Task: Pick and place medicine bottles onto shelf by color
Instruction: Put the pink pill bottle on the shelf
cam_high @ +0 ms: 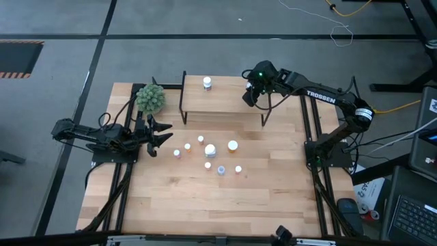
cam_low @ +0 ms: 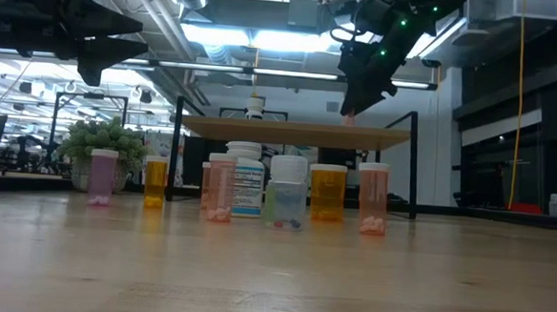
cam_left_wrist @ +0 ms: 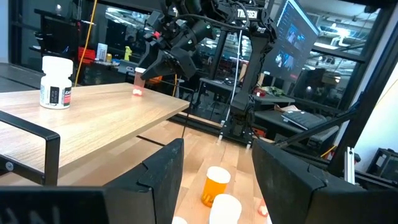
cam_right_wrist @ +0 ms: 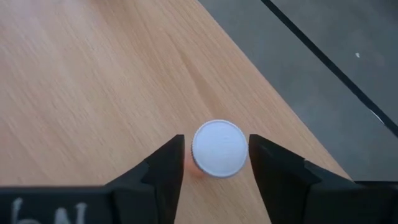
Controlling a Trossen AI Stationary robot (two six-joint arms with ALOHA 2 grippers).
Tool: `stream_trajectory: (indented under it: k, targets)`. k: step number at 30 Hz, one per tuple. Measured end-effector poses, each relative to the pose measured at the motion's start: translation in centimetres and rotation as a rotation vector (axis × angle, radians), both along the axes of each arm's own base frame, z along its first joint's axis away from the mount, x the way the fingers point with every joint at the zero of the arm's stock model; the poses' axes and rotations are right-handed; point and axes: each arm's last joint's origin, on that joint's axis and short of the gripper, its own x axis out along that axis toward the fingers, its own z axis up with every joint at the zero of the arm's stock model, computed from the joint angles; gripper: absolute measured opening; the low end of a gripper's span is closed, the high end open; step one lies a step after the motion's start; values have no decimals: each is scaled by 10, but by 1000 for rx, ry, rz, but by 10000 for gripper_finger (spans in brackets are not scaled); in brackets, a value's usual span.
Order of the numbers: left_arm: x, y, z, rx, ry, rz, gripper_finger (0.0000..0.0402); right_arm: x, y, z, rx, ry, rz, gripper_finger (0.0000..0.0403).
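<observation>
From above, a light-wood table [cam_high: 205,198] stands on a grey floor. The shelf [cam_high: 222,102] sits at its far edge and carries one white bottle [cam_high: 207,83]. Eight capped medicine bottles [cam_high: 210,150] cluster on the tabletop in front of the shelf, and a green plant ball [cam_high: 150,98] sits off its left end. The left gripper [cam_high: 160,134] waits beside the cluster, fingers part open; the right gripper [cam_high: 250,96] is over the shelf's right end.

At table height, a workshop with ceiling lights lies behind. Eight bottles show in a row here: pink, orange, white and pale ones.

The left wrist view shows the right gripper [cam_left_wrist: 144,73] at a pink bottle [cam_left_wrist: 138,84] standing on the shelf board.

The right wrist view shows its fingers [cam_right_wrist: 168,168] narrowly flanking that bottle's white cap [cam_right_wrist: 218,148]; contact cannot be told.
</observation>
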Motion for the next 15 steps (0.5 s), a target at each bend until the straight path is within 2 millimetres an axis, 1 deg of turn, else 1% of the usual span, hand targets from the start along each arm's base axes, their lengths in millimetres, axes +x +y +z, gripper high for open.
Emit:
stream_trajectory:
  k: [5,10,15]
  targets:
    - [0,0,0,0,0,0,186,1,-1,4,-9,-10,2,198]
    - [0,0,0,0,-1,0,186,2,-1,19,-25,-31,4,199]
    - [0,0,0,0,-1,0,186,1,-1,40,-18,-54,-8,200]
